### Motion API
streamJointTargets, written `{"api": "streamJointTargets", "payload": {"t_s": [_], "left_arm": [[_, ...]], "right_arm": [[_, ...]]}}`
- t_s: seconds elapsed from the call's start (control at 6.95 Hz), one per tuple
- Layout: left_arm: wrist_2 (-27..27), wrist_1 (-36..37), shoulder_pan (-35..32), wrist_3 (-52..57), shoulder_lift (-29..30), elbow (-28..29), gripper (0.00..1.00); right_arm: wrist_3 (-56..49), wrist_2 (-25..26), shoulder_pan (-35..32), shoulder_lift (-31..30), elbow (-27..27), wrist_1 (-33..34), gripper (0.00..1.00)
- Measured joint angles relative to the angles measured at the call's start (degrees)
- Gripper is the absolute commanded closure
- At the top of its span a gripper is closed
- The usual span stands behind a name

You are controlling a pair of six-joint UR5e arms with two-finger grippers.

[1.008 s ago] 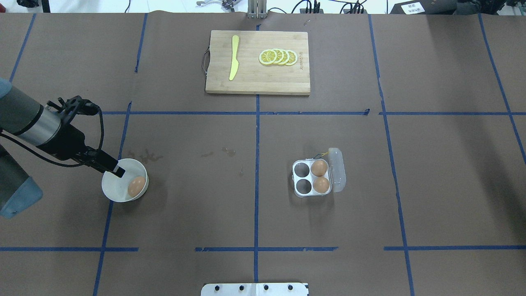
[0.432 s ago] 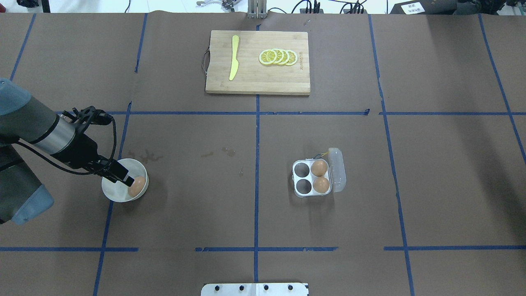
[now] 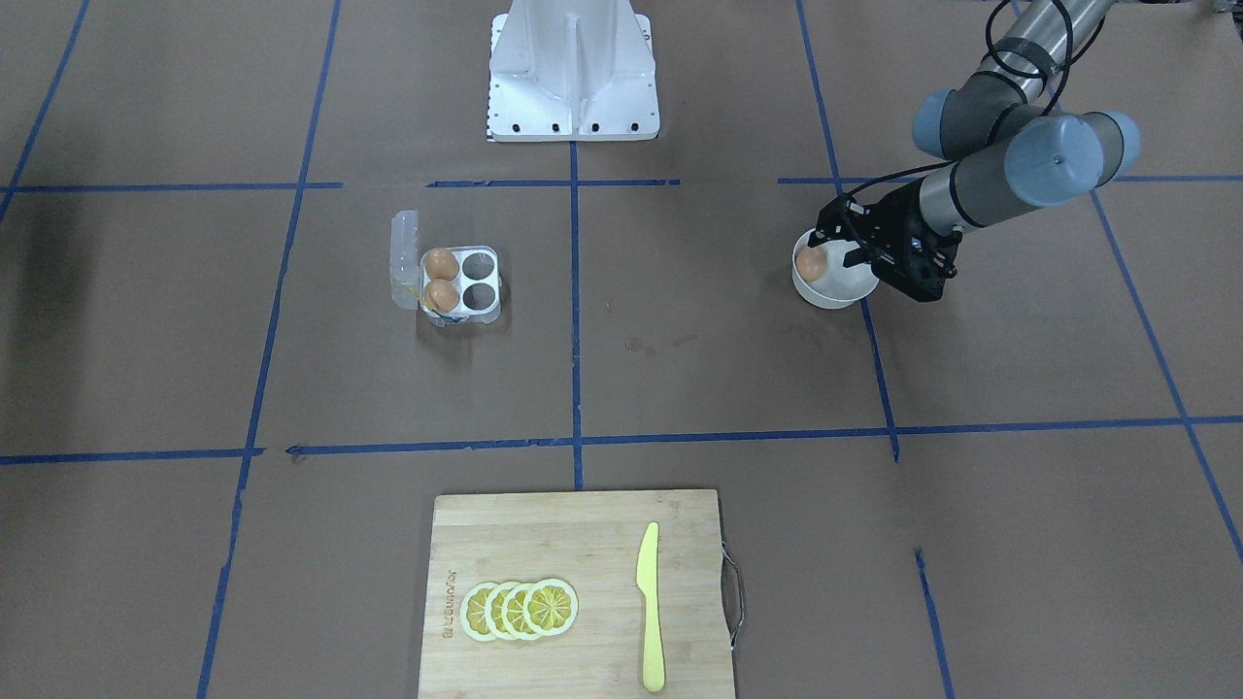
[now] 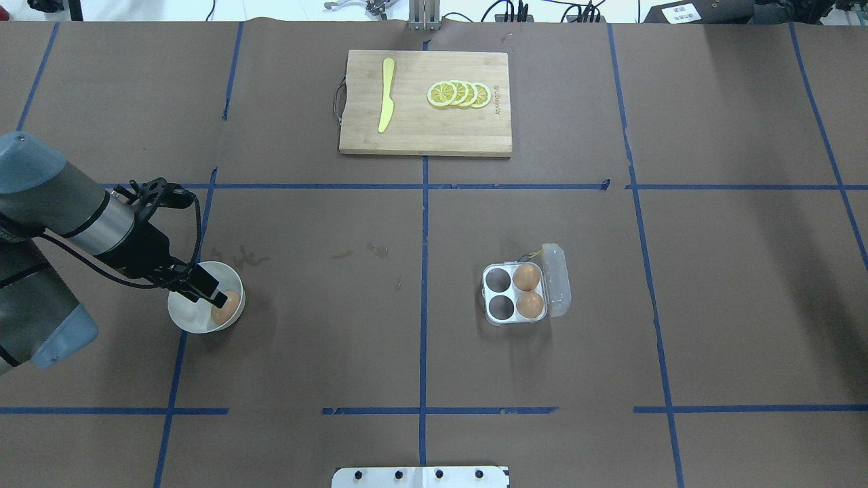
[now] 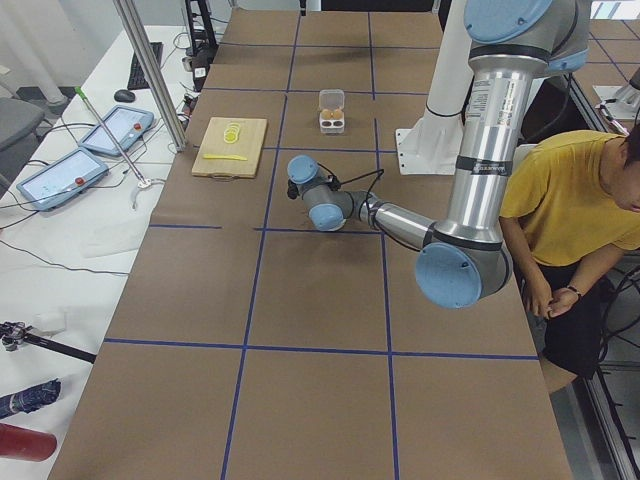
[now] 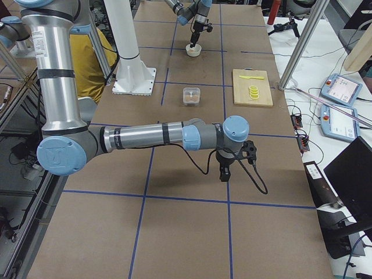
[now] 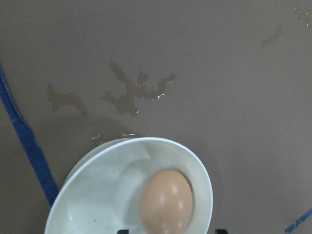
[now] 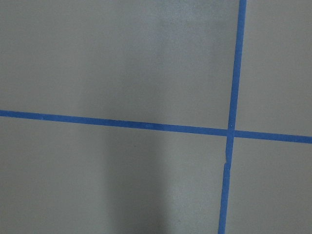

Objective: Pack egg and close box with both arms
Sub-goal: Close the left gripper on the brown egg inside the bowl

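An orange-brown egg [image 4: 228, 309] lies in a white bowl [image 4: 184, 318] at the table's left. My left gripper [image 4: 218, 298] is open and hangs over the bowl, right at the egg. In the left wrist view the egg [image 7: 165, 202] lies between my two fingertips at the bottom edge. The clear box [image 4: 487, 293] stands right of centre, its lid [image 4: 558, 278] open to the right. It holds two eggs [image 4: 527, 277] in its right cups; the left cups are empty. My right gripper [image 6: 224, 174] shows only in the exterior right view, pointing down at bare table; I cannot tell whether it is open or shut.
A wooden cutting board [image 4: 424, 139] with a yellow knife [image 4: 386, 95] and lemon slices [image 4: 460, 93] lies at the far middle. The white pedestal [image 3: 573, 68] stands at the robot's side. Blue tape lines cross the brown table cover.
My left gripper has moved a little to the right over the bowl, closer to the egg. The egg, the bowl and the box have not moved.
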State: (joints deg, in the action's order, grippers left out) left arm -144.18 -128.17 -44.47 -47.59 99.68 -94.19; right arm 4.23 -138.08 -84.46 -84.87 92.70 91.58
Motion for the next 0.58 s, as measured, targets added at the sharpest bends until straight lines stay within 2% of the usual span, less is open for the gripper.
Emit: {"api": "streamJointTargets", "payload": {"t_s": [0.58], "left_arm": [[0.0, 0.0, 0.4, 0.2, 0.8, 1.6, 0.38]], "right_arm": [[0.1, 0.0, 0.0, 0.0, 0.0, 0.0, 0.0]]}}
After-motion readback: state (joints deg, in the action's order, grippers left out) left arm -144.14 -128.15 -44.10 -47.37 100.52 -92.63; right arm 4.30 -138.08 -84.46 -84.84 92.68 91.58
